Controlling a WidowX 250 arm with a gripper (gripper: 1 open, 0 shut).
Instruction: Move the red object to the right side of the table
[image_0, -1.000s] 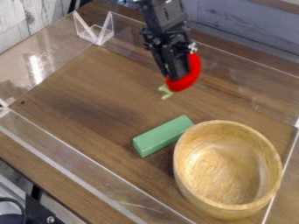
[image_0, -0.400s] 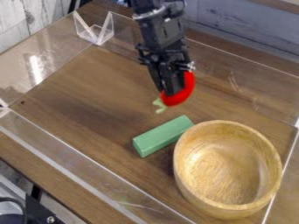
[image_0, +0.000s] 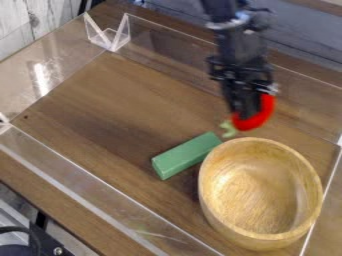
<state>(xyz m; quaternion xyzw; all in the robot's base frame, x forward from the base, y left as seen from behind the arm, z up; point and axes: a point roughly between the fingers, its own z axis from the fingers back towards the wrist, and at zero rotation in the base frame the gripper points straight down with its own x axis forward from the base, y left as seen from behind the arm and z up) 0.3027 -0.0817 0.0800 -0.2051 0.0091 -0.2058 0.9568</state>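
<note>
Toward the right side of the scene, the red object (image_0: 257, 112), a small bright red ball-shaped toy fruit, hangs pinched between the pressed-together jaws of the end effector (image_0: 250, 118). A tiny green stem pokes out at its lower left. The fruit sits just above the far rim of a round wooden bowl (image_0: 262, 191) and looks to be held clear of the surface, though the picture is a little blurred there.

The end effector is black and points steeply downward, with the dark arm rising from it toward the top edge of the picture.

Just near of the fruit, the light wooden bowl fills the near right corner, upright, its hollow showing only bare wood grain. To the left of the bowl, a green rectangular block (image_0: 186, 155) lies flat and at a slant, its right end close to the bowl's rim and to the fruit's stem.

All of this rests on the bench (image_0: 120, 105), a dark brown wood-grain top bounded by low clear acrylic walls. At the far left, a small clear acrylic piece (image_0: 107, 32) stands at the bench's edge, well apart from everything else.
</note>
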